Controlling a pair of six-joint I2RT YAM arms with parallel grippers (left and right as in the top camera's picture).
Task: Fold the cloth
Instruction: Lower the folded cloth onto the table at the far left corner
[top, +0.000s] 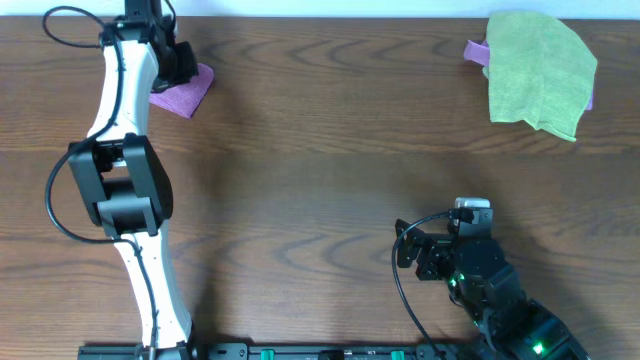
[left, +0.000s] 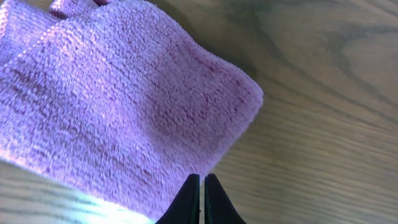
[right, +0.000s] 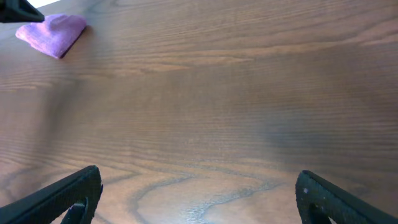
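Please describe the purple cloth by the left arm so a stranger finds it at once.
Look at the far left corner of the wooden table, where the white left arm reaches. Its shut pincer grips a small purple cloth. The other purple piece, far right, hides under a larger green cloth.

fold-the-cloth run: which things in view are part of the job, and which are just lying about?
In the job:
purple cloth, far left of the table
left hand, apparently shut on the cloth's edge
right hand, open, over bare wood

Lying about:
green cloth, far right
purple piece sticking out from under the green cloth
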